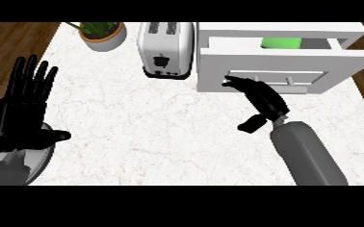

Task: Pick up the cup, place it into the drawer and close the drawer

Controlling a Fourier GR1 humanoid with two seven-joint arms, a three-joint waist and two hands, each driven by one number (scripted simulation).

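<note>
Right hand [262, 97] is seen right of centre in the frame, its fingers stretched out fairly straight toward the upper left and laid against the front panel of the white drawer [274, 69]; nothing is grasped in it. Whether the fingertips merely touch the panel or reach into the handle recess cannot be made out from this angle. The thumb is turned down toward the lower left, and the grey forearm runs off to the lower right.

A green shape, taken to be the cup [281, 43], is seen inside the drawer at the upper right of the frame, above the hand and apart from it, with the front panel between them. The drawer is shown pulled out, its interior exposed.

To the left of the drawer, a white toaster [166, 49] stands just beside it at upper centre. A potted plant [103, 33] is placed farther left, near the counter's upper edge. The wide middle of the marble counter [142, 130] is left open below the toaster and left of the right hand.

The left hand [25, 108] is held open, fingers up, at the left edge of the frame, partly over a grey plate [39, 161] in the lower left corner.
</note>
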